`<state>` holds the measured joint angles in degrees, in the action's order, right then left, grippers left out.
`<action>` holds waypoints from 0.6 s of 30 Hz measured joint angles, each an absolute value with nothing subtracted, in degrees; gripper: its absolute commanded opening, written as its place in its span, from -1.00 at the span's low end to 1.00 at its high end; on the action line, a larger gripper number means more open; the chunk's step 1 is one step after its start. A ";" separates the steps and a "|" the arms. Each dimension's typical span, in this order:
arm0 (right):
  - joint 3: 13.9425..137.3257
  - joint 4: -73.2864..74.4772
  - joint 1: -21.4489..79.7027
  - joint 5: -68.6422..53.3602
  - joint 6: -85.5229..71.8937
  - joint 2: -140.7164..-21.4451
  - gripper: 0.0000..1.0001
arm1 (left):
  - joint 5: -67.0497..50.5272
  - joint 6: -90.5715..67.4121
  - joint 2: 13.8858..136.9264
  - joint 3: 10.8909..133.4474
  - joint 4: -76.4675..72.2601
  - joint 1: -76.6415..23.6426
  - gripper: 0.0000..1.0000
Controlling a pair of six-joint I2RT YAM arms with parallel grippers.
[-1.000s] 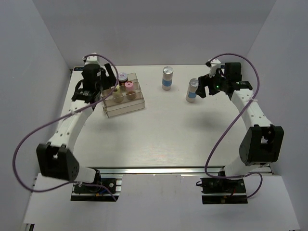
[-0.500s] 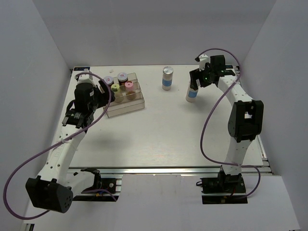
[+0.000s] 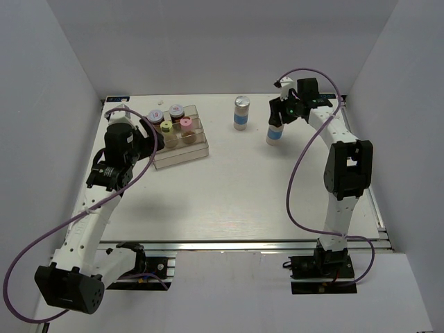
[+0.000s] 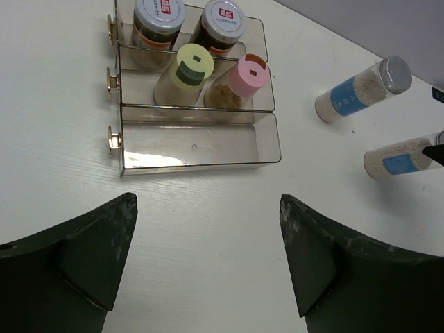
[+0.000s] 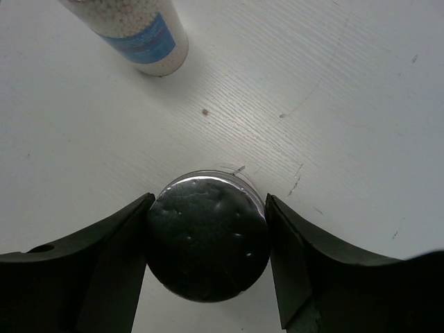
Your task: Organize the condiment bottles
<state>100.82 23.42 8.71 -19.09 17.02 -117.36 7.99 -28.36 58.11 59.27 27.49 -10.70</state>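
View from top: right fingers (image 3: 286,113) directly over white bottle (image 3: 275,132), upright on table (image 3: 243,187), long axis vertical. Second white bottle (image 3: 241,113) to its left. Left fingers (image 3: 154,137) far off, by rack (image 3: 182,151).
Left wrist: left fingers wide, holding nothing; four jars (image 4: 193,66) in rack.
Right wrist: silver cap (image 5: 207,246) clamped between right fingers, both sides touching.

Bright even overhead light, soft shadows, sharp frames, wrist views slightly distorted

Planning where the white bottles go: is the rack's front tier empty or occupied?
Empty. The left wrist view shows the front tier holding nothing; the four jars sit in the tiers behind.
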 measured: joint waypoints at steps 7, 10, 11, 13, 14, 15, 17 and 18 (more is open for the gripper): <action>100.66 26.85 9.10 -27.16 22.74 -116.07 -1.00 | 7.88 -28.38 58.26 58.96 27.40 -10.70 0.85; 100.84 31.55 11.75 -31.77 28.08 -113.65 -1.00 | 7.70 -28.38 58.28 58.92 27.31 -10.70 0.85; 100.88 32.84 13.19 -32.77 29.50 -112.71 -1.00 | 7.62 -28.38 58.28 58.87 27.20 -10.70 0.85; 101.10 34.79 17.58 -34.57 31.88 -110.52 -1.00 | 7.44 -28.36 58.28 58.85 27.05 -10.70 0.85; 101.38 35.16 20.03 -35.16 32.36 -109.67 -1.00 | 7.40 -28.36 58.28 58.85 26.96 -10.70 0.85; 101.89 35.40 22.74 -35.53 32.34 -108.99 -1.00 | 7.38 -28.34 58.26 58.85 26.92 -10.70 0.85; 103.83 35.42 27.75 -36.25 31.64 -108.55 -1.00 | 7.35 -28.34 58.22 58.85 26.94 -10.70 0.85; 105.06 35.05 30.33 -36.42 30.72 -108.64 -1.00 | 7.35 -28.34 58.13 58.85 26.94 -10.70 0.85</action>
